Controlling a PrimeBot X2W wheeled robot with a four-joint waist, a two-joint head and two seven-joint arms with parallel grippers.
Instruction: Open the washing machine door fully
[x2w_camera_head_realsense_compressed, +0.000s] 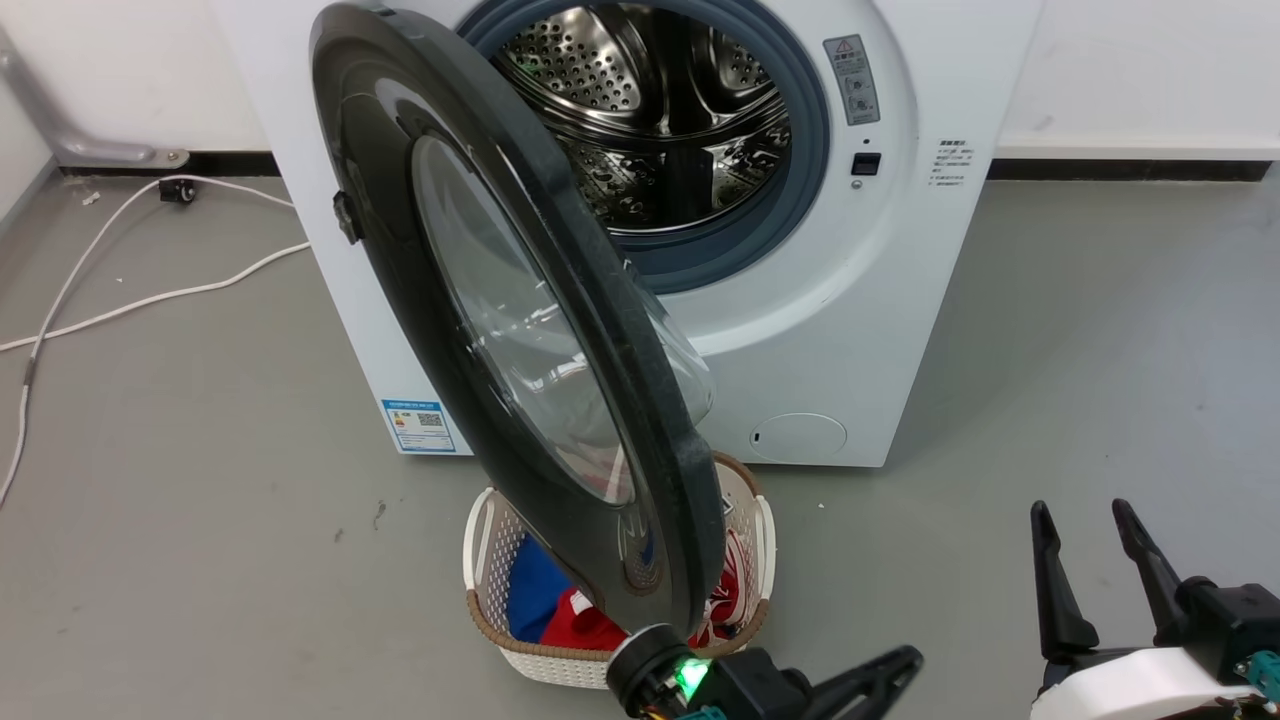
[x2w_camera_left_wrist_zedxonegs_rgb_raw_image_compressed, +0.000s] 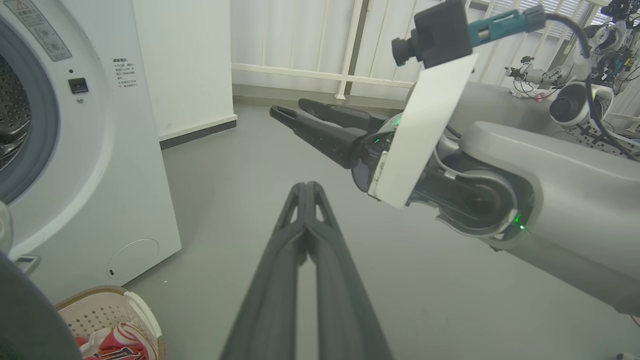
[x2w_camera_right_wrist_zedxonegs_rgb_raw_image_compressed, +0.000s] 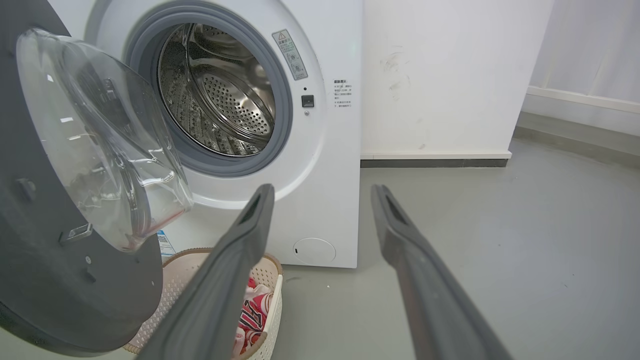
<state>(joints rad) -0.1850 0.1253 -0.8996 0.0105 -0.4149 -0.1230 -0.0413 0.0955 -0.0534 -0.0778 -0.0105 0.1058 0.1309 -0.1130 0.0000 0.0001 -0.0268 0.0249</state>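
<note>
At the bottom edge of the head view, the left hand (x2w_camera_head_realsense_compressed: 885, 672) lies low with both fingers pressed together and nothing between them. It points off to the robot's right, away from the washing machine door (x2w_camera_head_realsense_compressed: 480, 300). Its wrist cuff sits just under the door's free rim; whether they touch, cannot tell. Left wrist view agrees: fingers closed into one blade over bare floor (x2w_camera_left_wrist_zedxonegs_rgb_raw_image_compressed: 225, 165), dark door rim at the lower left corner behind them. Right hand (x2w_camera_head_realsense_compressed: 1080, 512) sits further right, fingers apart, empty, well apart from the door. Door stands out from the washing machine (x2w_camera_head_realsense_compressed: 830, 330) on a hinge at the robot's left, roughly edge-on to the head camera. Its free rim is toward the robot, over the laundry basket (x2w_camera_head_realsense_compressed: 478, 560) of clothes. Glass bowl (x2w_camera_right_wrist_zedxonegs_rgb_raw_image_compressed: 100, 135) bulges from the inner face, which looks to the robot's right; drum (x2w_camera_head_realsense_compressed: 650, 110) open behind. Judgement: partly done — the door needs to swing further left, toward the machine's side. Left arm is the nearer one and stands on the inner-face side of the rim, so a sideways push leftward looks likely. The fingers would first need turning toward the door, or the forearm used.
</note>
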